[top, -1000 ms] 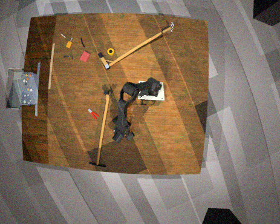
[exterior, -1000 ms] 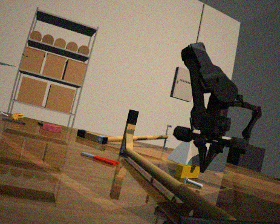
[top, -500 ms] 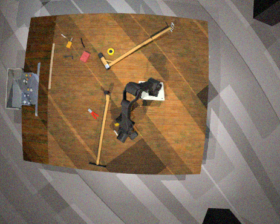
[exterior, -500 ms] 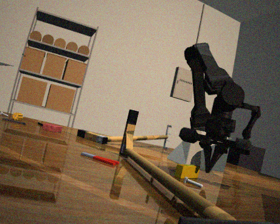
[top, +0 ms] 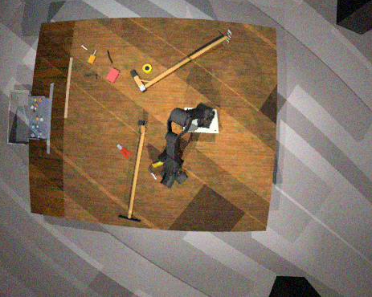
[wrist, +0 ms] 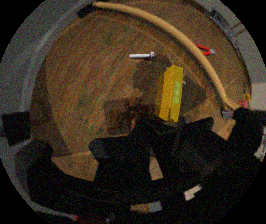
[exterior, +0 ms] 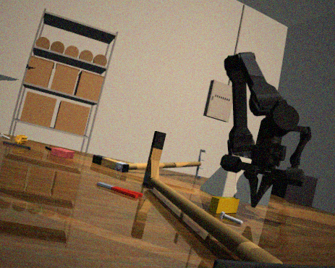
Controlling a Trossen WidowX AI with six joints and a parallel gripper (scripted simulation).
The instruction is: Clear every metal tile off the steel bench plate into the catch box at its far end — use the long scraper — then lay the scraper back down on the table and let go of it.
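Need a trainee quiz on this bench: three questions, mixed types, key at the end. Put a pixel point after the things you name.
1. True or false: the gripper (top: 173,172) (exterior: 254,204) (wrist: 142,120) is shut, and the long scraper (top: 136,172) (exterior: 220,224) (wrist: 178,32) lies outside it.

2. Which is nearest the yellow block (top: 157,164) (exterior: 224,206) (wrist: 170,95)?
a) tape roll
b) bolt (top: 153,176) (exterior: 232,219) (wrist: 141,55)
c) pink block

3. Fill in: the pliers (top: 125,152) (exterior: 126,192) (wrist: 205,50) have ____ handles.

Key: 1 true; 2 b; 3 red
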